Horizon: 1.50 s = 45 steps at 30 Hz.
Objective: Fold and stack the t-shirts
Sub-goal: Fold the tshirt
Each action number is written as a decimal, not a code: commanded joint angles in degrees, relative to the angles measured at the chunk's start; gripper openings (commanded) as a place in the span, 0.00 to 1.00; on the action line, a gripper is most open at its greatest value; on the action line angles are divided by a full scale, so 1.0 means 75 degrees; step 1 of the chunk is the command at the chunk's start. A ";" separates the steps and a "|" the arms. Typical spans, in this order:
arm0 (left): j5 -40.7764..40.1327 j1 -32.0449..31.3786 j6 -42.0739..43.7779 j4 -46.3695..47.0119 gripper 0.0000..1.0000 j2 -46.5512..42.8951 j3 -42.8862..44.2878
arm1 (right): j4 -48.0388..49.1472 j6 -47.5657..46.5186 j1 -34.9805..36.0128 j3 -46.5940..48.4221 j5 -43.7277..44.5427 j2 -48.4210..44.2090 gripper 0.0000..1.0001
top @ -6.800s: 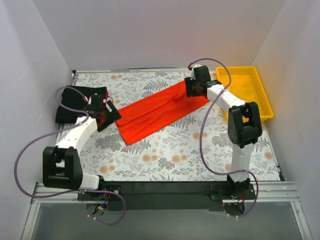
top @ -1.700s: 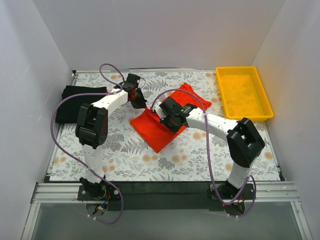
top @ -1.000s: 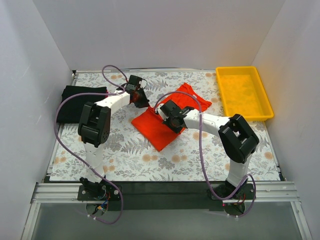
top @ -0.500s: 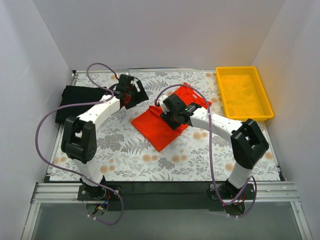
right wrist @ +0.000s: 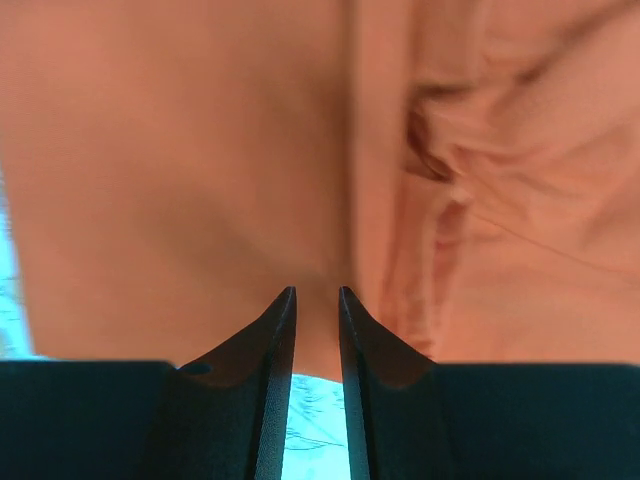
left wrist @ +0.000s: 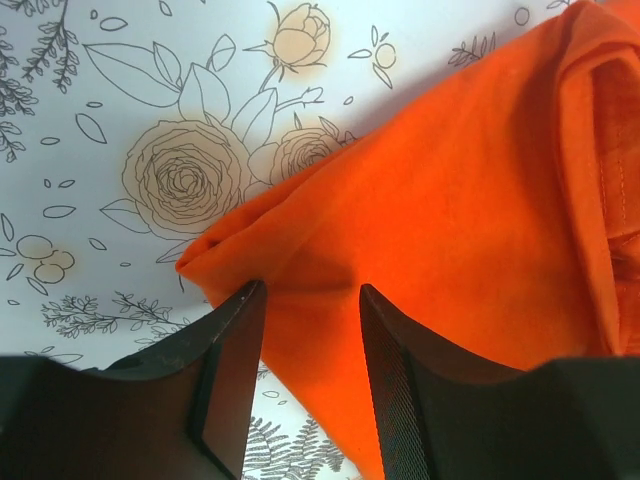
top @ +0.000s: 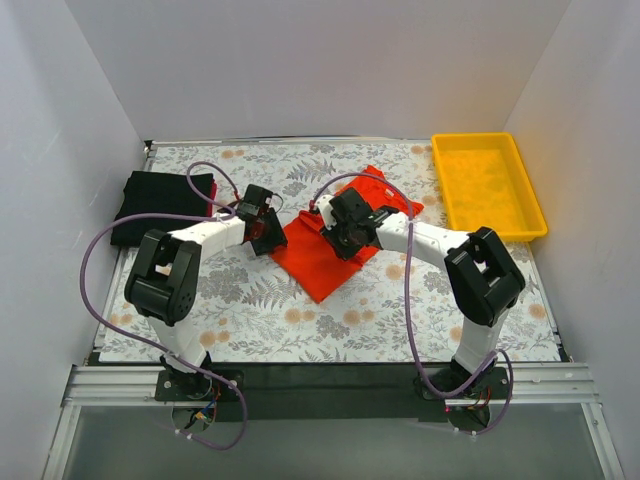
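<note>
The bright orange-red t-shirt (top: 325, 255) lies folded in the middle of the table, with a bunched part at its far right (top: 385, 200). My left gripper (top: 262, 228) is at the shirt's left corner; in the left wrist view its jaws (left wrist: 308, 288) stand open, astride the corner of the cloth (left wrist: 450, 230). My right gripper (top: 345, 235) is on the shirt's upper middle; in the right wrist view its jaws (right wrist: 317, 290) are nearly together on an edge of the cloth (right wrist: 200, 180). A folded black t-shirt (top: 160, 203) lies at the far left. A dark red shirt's edge shows beside it.
A yellow plastic tray (top: 520, 215) stands at the back right. The floral table cover (top: 300, 320) shows bare in front of the shirt. White walls close in the left, back and right sides.
Since 6.8 s ago the long shirt was folded over to a shorter shape. In the last half second my left gripper came down from the back to the shirt's left corner. My right gripper has come down from the back right to the shirt's middle since 6.8 s ago.
</note>
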 commanded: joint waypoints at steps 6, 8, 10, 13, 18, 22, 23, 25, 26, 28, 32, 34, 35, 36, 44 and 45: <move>-0.0130 -0.0026 -0.0138 -0.0123 0.40 0.0185 -0.0303 | 0.0680 0.0414 -0.1564 -0.0402 0.0276 0.0149 0.25; -0.0107 -0.0026 -0.0174 -0.0146 0.40 0.0161 -0.0397 | 0.0762 0.0813 -0.1694 -0.0355 0.0265 0.0008 0.25; -0.0072 -0.0037 -0.0197 -0.0146 0.40 0.0126 -0.0456 | 0.0960 0.1222 -0.1659 -0.0284 -0.0130 -0.0296 0.25; -0.0037 -0.0037 -0.0197 -0.0158 0.40 0.0056 -0.0491 | 0.1615 0.1516 -0.1531 -0.0366 -0.1393 -0.0648 0.26; 0.0010 -0.0026 -0.0361 -0.0333 0.41 -0.0014 -0.0677 | 0.2484 0.2125 -0.1261 -0.0226 -0.2979 -0.0428 0.28; 0.0384 -0.0026 -0.0829 -0.0615 0.40 -0.0423 -0.1602 | 0.3152 0.2700 -0.1249 -0.0319 -0.3707 -0.0262 0.32; 0.0455 -0.0026 -0.0911 -0.0626 0.40 -0.0842 -0.1871 | 0.3177 0.2724 -0.1249 -0.0389 -0.3719 -0.0285 0.32; 0.0653 -0.0037 -0.1123 -0.0627 0.40 -0.1348 -0.2747 | 0.3223 0.2771 -0.1272 -0.0635 -0.3662 -0.0414 0.35; 0.0701 -0.0037 -0.1158 -0.0627 0.40 -0.1687 -0.3031 | 0.3247 0.2771 -0.1353 -0.0752 -0.3638 -0.0484 0.36; 0.0841 -0.0049 -0.1217 -0.0708 0.41 -0.2624 -0.3605 | 0.3329 0.2795 -0.1471 -0.1115 -0.3533 -0.0695 0.37; 0.0924 -0.0084 -0.1065 -0.1024 0.55 -0.3985 -0.3820 | 0.3317 0.2713 -0.2125 -0.1456 -0.3474 -0.0953 0.37; 0.0808 -0.0084 -0.0797 -0.1176 0.65 -0.4467 -0.3586 | 0.3329 0.2678 -0.2523 -0.1480 -0.3322 -0.1047 0.37; 0.0819 -0.0084 -0.0691 -0.1200 0.68 -0.4537 -0.3237 | 0.3329 0.2666 -0.2654 -0.1456 -0.3252 -0.1059 0.37; 0.0796 -0.0084 -0.0574 -0.1212 0.70 -0.4561 -0.3025 | 0.3317 0.2631 -0.2783 -0.1410 -0.3158 -0.1036 0.37; 0.1216 -0.0224 0.0282 -0.0628 0.67 -0.2575 -0.0365 | 0.3376 0.2736 -0.3814 -0.0368 -0.3531 0.0100 0.31; 0.1356 -0.0306 0.0329 -0.0545 0.64 -0.2314 0.0148 | 0.3388 0.2771 -0.3850 -0.0273 -0.3602 0.0356 0.30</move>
